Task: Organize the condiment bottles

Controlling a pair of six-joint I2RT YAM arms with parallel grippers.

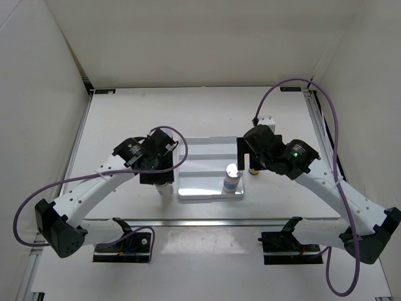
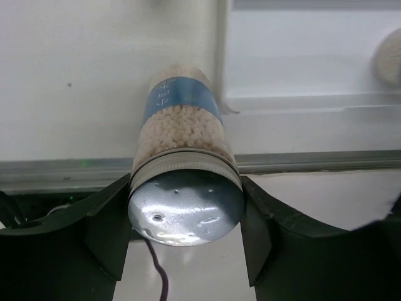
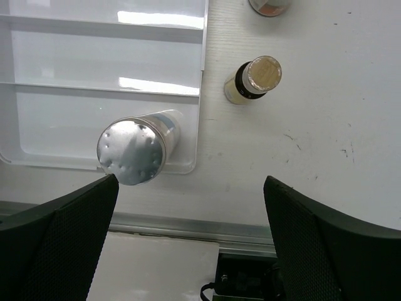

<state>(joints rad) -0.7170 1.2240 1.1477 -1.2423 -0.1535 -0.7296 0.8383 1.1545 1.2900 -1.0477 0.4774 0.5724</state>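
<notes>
My left gripper (image 1: 161,182) is shut on a white bottle (image 2: 183,125) with a blue label and a shiny silver cap (image 2: 185,210). It holds the bottle upright just outside the left wall of the white divided tray (image 1: 200,160). A second silver-capped bottle (image 1: 232,177) stands in the tray's near right corner, also in the right wrist view (image 3: 131,150). My right gripper (image 3: 191,188) is open and empty above the table right of that bottle. A slim yellow bottle with a tan cap (image 3: 252,79) stands on the table right of the tray. The other bottles are hidden.
The rim of a jar (image 3: 269,5) is cut off at the top of the right wrist view. A metal rail (image 3: 188,227) runs along the table's near edge. The tray's divided rows (image 3: 94,59) hold nothing else in view. White walls enclose the table.
</notes>
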